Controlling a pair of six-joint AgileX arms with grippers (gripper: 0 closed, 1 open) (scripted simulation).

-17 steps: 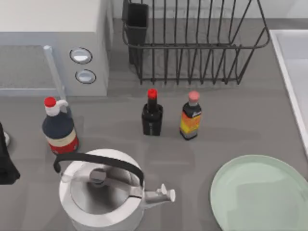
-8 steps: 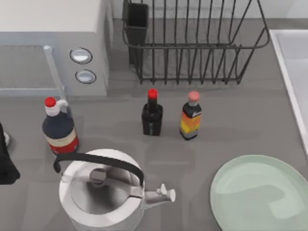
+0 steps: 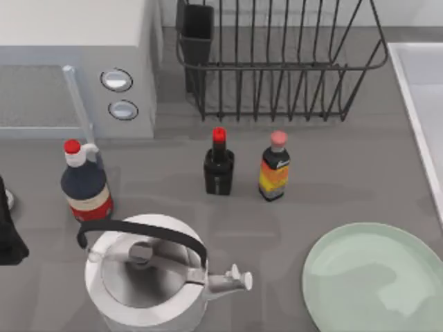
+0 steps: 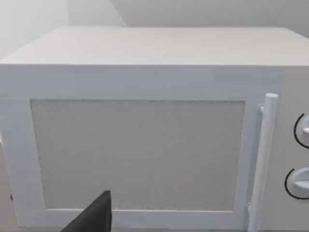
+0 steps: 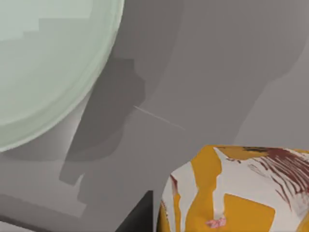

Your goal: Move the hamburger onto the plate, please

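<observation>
two arms share this job, and neither tool's fingers can be read, so i cannot tell whether either is spread or pressed together. going from biggest to smallest: the microwave (image 4: 145, 130) stands square in front of the left tool (image 4: 91, 217), of which only a dark sliver shows in the left wrist view. the left arm (image 3: 8, 232) sits at the counter's left edge in the top view and looks parked. behind the bottles stands the wire dish rack (image 3: 277, 62). the kettle (image 3: 145, 277) sits between the left arm and the plate (image 3: 377, 280), which is bare and glossy.

in the right wrist view the plate's rim curves across one corner, and the hamburger (image 5: 236, 191) sits on the grey counter (image 5: 203, 72) just beside the right tool (image 5: 137, 217), a dark tip of which lies against its edge; whether they touch i cannot say. the hamburger lies apart from the plate, with bare counter between them.

smaller things: a dark sauce bottle with a small loop handle, a black bottle with a red cap (image 3: 219, 166), and an orange-labelled bottle (image 3: 275, 169).

my guess is the hamburger is light, soft and layered, so it would squash or shear under a hard pinch. a gentle hold across its middle, low on the sides, seems safest.
</observation>
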